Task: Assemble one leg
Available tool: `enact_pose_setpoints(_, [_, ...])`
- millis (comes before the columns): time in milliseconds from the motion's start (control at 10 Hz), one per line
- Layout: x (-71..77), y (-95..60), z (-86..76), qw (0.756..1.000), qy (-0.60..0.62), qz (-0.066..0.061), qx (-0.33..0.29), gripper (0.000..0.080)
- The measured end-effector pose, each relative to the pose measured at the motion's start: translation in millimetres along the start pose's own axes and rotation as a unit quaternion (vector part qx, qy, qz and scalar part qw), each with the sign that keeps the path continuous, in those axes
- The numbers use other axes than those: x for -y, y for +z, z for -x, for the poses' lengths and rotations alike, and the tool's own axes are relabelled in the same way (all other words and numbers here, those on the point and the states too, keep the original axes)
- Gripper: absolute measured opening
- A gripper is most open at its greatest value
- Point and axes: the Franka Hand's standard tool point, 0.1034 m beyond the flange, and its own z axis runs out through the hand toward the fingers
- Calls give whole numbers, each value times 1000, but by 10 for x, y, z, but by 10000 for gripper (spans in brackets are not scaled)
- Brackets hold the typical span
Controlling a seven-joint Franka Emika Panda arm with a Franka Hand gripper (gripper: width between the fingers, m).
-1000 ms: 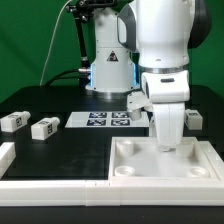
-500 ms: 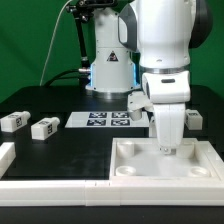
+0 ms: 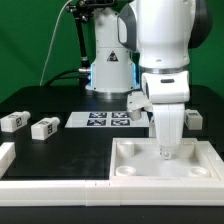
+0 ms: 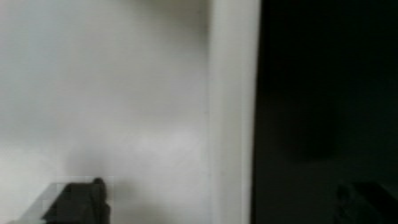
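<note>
Over at the exterior view's left, the outer leg (image 3: 12, 122) lies on its side on the black table (image 3: 70, 160), a stubby white peg with its black-and-white tag facing us. Just beside it, not touching, is the inner leg (image 3: 43, 128), same white and also on its side, tag showing, nearer the marker board (image 3: 105, 120). At the exterior view's right a third leg (image 3: 194, 118) peeks out, partly hidden, pose hard to tell.

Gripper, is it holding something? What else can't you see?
Gripper: in the exterior view it is white against the white tabletop, so I cannot tell if it is holding anything.
Wrist view: blurred, only white and dark patches.
Loose leg: in the exterior view its tag is too small to read.
</note>
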Motion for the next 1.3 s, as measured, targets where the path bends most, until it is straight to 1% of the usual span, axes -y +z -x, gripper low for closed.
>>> enact_pose_setpoints(500, [4,3,8,1000,1,0,0,649])
enact_pose_setpoints(600, [60,-24,13,1000,18,-2,2,649])
enact_pose_setpoints(700, [154,-120,12,999,36,0,5,649])
enact_pose_setpoints(800, [276,-250,2,998,67,3,10,649])
enact_pose_setpoints(900, [401,-376,-4,996,89,1,18,649])
enact_pose_setpoints(1000, [488,-476,-4,994,103,-3,25,649])
enact_pose_setpoints(1100, [519,-522,-11,994,109,1,25,649])
enact_pose_setpoints(1200, [536,-534,-12,993,116,4,24,649])
enact_pose_setpoints(1300, [535,-519,-8,992,125,3,24,649])
